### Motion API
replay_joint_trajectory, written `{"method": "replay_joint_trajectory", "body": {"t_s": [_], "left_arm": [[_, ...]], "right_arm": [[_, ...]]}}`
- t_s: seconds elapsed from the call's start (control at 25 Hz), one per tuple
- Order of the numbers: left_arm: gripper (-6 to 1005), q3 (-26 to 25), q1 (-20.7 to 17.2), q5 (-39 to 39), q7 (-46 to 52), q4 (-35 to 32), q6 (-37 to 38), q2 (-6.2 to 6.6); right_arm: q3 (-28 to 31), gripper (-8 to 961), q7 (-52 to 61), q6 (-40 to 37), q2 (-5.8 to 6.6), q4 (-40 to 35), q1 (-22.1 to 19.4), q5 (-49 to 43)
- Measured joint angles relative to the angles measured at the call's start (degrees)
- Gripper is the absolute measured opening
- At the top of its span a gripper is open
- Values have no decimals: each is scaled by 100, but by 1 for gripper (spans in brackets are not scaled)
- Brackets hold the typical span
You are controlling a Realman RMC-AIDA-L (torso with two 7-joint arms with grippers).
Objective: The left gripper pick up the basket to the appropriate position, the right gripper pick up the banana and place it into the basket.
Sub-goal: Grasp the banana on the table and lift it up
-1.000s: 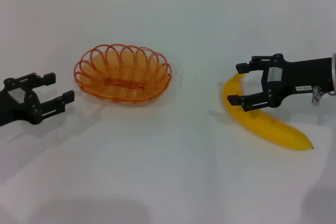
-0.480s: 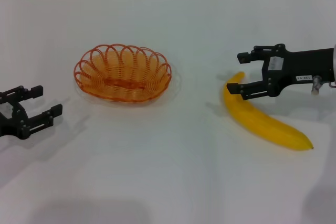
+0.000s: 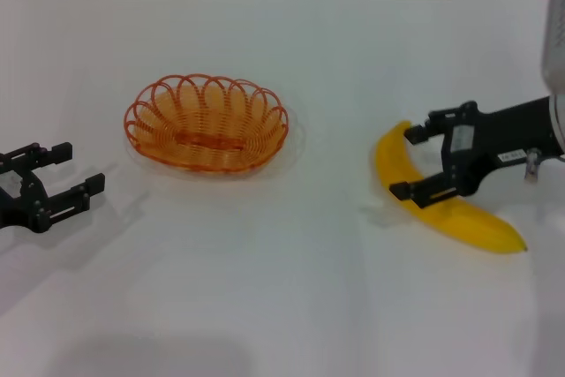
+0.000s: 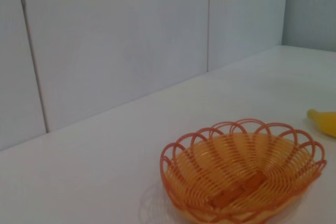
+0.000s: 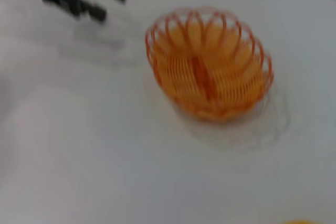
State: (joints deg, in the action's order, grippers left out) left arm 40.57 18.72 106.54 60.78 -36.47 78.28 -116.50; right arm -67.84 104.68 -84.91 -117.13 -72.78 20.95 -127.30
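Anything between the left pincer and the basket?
Nothing: in the head view only bare white table separates the open left pincer from the basket.

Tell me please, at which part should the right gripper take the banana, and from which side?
Best around the thick middle, from above. The banana lies flat on the table, curving from its upper tip down to the right. The right gripper, open, still hovers above its upper half. A grip closer to the middle would probably balance better.
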Motion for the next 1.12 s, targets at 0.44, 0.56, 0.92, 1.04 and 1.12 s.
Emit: {"method": "replay_joint_trajectory", "body": {"t_s": [0.44, 0.56, 0.92, 1.04, 1.12], "left_arm": [[681, 37, 9, 7, -4, 0, -7, 13], [680, 48, 30, 7, -5, -1, -7, 14], [680, 48, 60, 7, -5, 9, -6, 14], [680, 47, 61, 7, -5, 9, -6, 14], [680, 47, 61, 7, -6, 9, -6, 14]], "right_arm": [[-237, 864, 684, 154, 12, -9, 116, -663], [-243, 864, 749, 169, 13, 37, 130, -784], [-258, 863, 800, 244, 24, 492, 374, -992], [-263, 863, 800, 272, 24, 609, 457, -998], [-264, 863, 799, 292, 24, 674, 498, -1003]]}}
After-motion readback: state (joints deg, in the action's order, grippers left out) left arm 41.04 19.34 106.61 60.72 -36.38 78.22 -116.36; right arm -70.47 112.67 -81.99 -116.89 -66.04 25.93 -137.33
